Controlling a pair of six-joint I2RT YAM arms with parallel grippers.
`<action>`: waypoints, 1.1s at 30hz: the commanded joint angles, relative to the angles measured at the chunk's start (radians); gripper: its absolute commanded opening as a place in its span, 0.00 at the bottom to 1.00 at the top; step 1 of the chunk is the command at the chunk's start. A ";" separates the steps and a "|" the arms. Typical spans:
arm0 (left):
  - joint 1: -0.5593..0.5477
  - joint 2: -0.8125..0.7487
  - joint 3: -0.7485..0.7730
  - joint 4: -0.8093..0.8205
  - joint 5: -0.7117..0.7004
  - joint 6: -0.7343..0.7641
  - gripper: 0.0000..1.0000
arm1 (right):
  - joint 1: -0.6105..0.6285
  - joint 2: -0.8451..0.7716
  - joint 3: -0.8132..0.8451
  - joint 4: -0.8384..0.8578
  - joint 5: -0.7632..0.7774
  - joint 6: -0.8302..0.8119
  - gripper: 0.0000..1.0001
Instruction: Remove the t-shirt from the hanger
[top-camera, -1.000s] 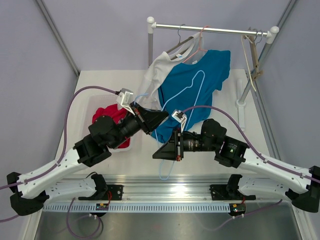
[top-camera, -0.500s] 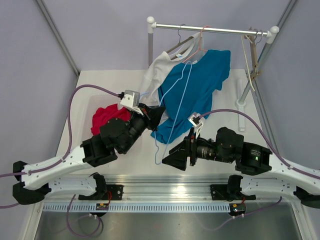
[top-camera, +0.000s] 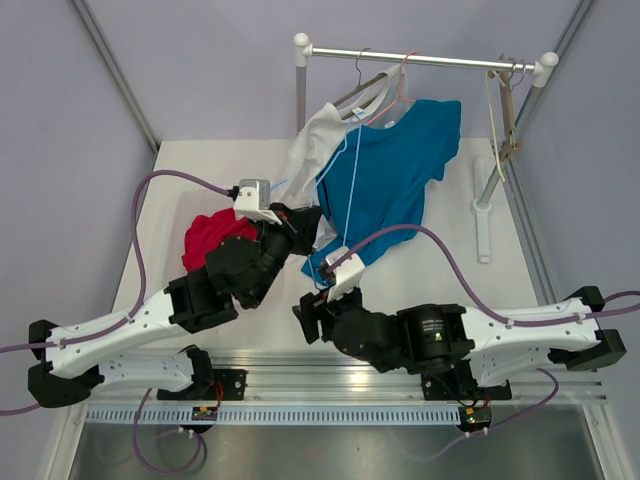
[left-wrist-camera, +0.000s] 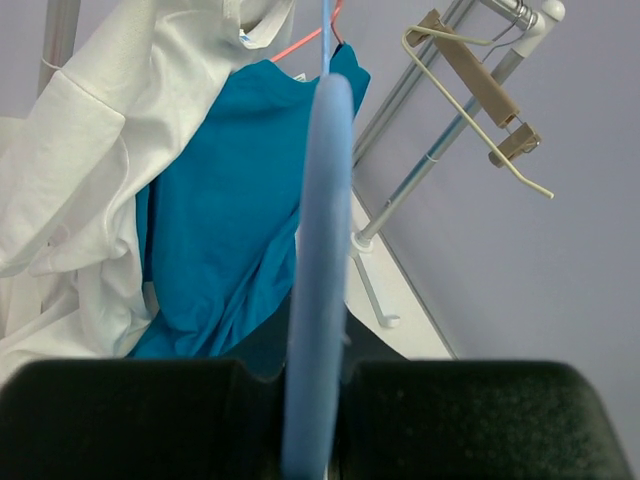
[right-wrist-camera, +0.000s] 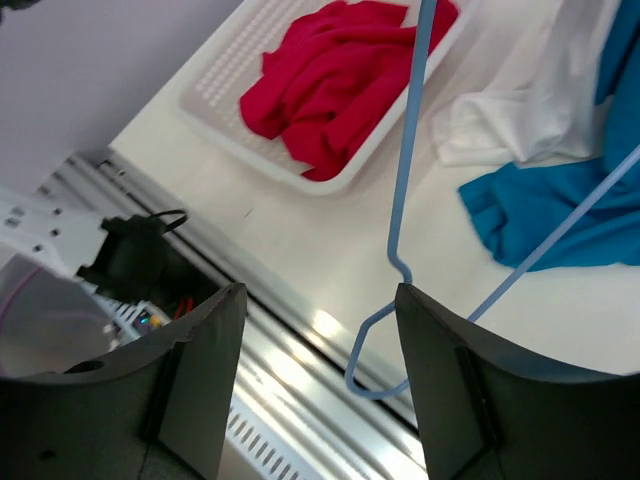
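T-shirt, teal, drapes from the rail; your left pincer clamps the blue hanger, your right pincer stands wide open.

The top view looks down from high behind the near edge over the worktop, with the clothes rail at frame top. The left wrist view peers close along a blue hanger toward that rail. The right wrist view tilts down at the worktop's near edge, sharing the red cloth and hanger with the top view.
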 joint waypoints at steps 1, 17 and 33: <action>-0.014 -0.017 0.041 0.077 -0.043 -0.074 0.00 | 0.021 0.044 0.090 -0.017 0.282 -0.039 0.68; -0.018 -0.119 -0.019 0.078 -0.002 -0.133 0.00 | 0.041 0.127 0.132 -0.135 0.373 0.070 0.45; -0.018 -0.115 0.021 0.084 0.168 -0.054 0.72 | 0.041 -0.230 -0.147 0.180 0.134 0.150 0.00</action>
